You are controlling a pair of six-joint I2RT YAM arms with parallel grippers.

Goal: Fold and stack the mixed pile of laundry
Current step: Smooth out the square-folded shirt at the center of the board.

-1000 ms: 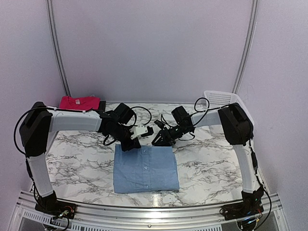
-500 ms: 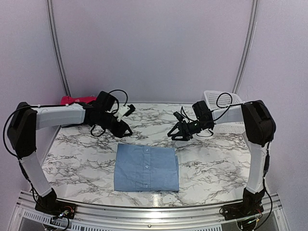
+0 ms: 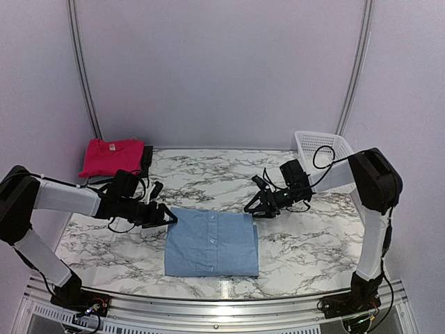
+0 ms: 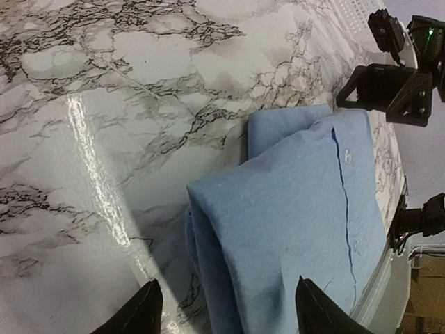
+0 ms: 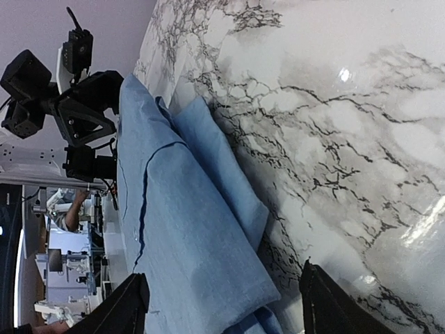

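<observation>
A light blue collared shirt (image 3: pixel 211 242) lies folded into a rectangle in the middle of the marble table (image 3: pixel 306 243). My left gripper (image 3: pixel 169 218) sits low at its far left corner. In the left wrist view the left gripper (image 4: pixel 226 309) is open, and its fingertips (image 4: pixel 149 306) straddle the folded edge of the shirt (image 4: pixel 299 209). My right gripper (image 3: pixel 252 209) is at the far right corner. It is open too (image 5: pixel 226 299), with the shirt's corner (image 5: pixel 188 209) between its jaws and not pinched. A pink-red T-shirt (image 3: pixel 110 156) lies folded at the back left.
A dark folded piece (image 3: pixel 147 154) lies beside the pink-red T-shirt. A white slatted basket (image 3: pixel 321 147) stands at the back right corner. Each wrist view shows the other gripper across the shirt (image 4: pixel 389 83) (image 5: pixel 69 104).
Both grippers left the shirt's far edge, pulled back and outward, then came down at its far corners. The left arm swung left and low, uncovering the pink-red T-shirt. The blue shirt has not moved.
</observation>
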